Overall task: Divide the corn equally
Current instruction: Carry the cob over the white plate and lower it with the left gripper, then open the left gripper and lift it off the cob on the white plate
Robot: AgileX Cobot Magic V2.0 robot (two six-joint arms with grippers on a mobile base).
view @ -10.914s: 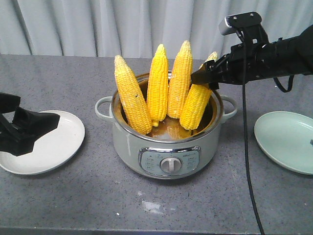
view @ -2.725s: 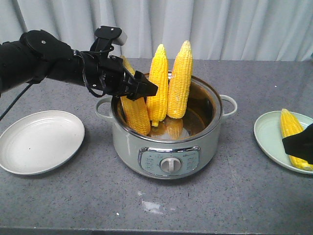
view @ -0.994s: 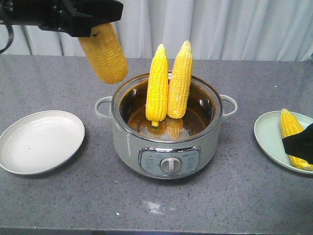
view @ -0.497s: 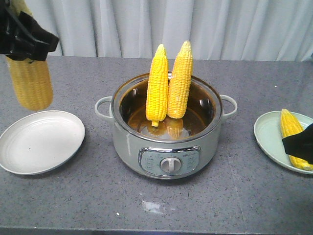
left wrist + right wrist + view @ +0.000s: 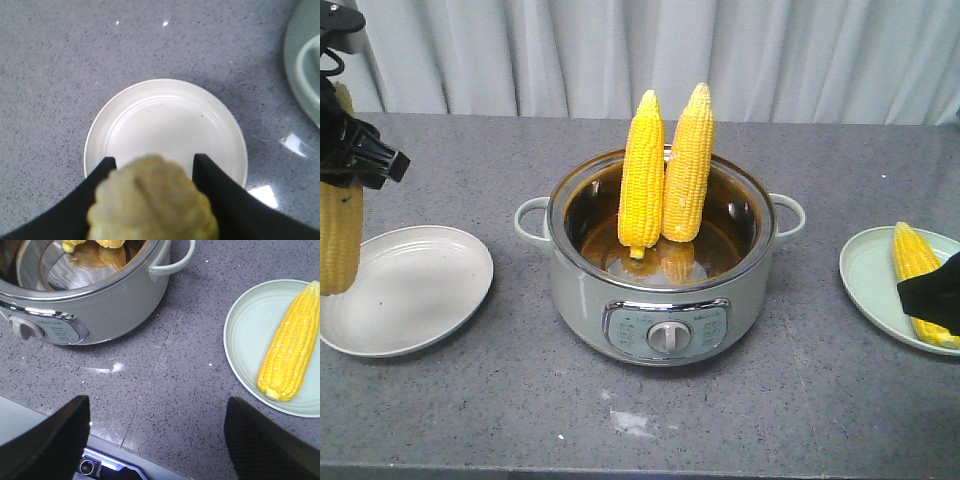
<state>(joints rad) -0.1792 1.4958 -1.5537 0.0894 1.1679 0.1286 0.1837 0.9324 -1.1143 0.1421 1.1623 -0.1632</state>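
Your left gripper (image 5: pixel 152 161) is clamped on a cob (image 5: pixel 338 240), upright over the white plate (image 5: pixel 430 290) at its left edge. Centre it, lower, then lay it flat.

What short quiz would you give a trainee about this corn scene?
1. Count: how many yellow corn cobs stand in the grey-green metal cooking pot?
2. True or false: the pale green round plate holds two cobs.
3. What does the left gripper grip near the white round plate? A) a lid B) a corn cob C) nothing
Key: 1) Two. 2) False: one lying cob. 3) B, the held cob.
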